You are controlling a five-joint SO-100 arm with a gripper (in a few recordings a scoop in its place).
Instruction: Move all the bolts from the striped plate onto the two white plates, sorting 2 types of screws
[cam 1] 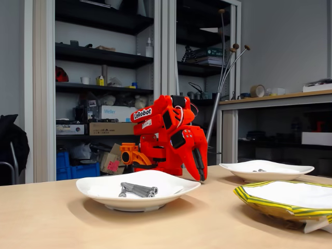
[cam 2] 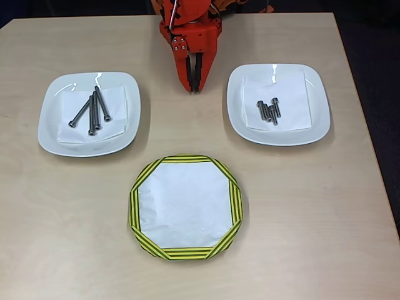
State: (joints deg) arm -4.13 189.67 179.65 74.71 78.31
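Several long grey bolts [cam 2: 92,111] lie together on the left white plate [cam 2: 56,134], also seen as long bolts [cam 1: 138,190] on the near plate [cam 1: 104,194] in the fixed view. Several short bolts [cam 2: 269,111] lie on the right white plate [cam 2: 312,128], the far plate [cam 1: 290,174] in the fixed view. The striped plate [cam 2: 134,206], with yellow rim and dark green stripes [cam 1: 275,207], holds nothing on its white inside. My orange gripper [cam 2: 194,87] rests folded at the table's far middle between the white plates, jaws shut and holding nothing, tip near the table [cam 1: 201,178].
The arm's base [cam 2: 187,19] stands at the far table edge. Bare wooden table [cam 2: 312,237] surrounds the plates. Behind the table in the fixed view stand shelves [cam 1: 98,93] and a counter [cam 1: 280,98].
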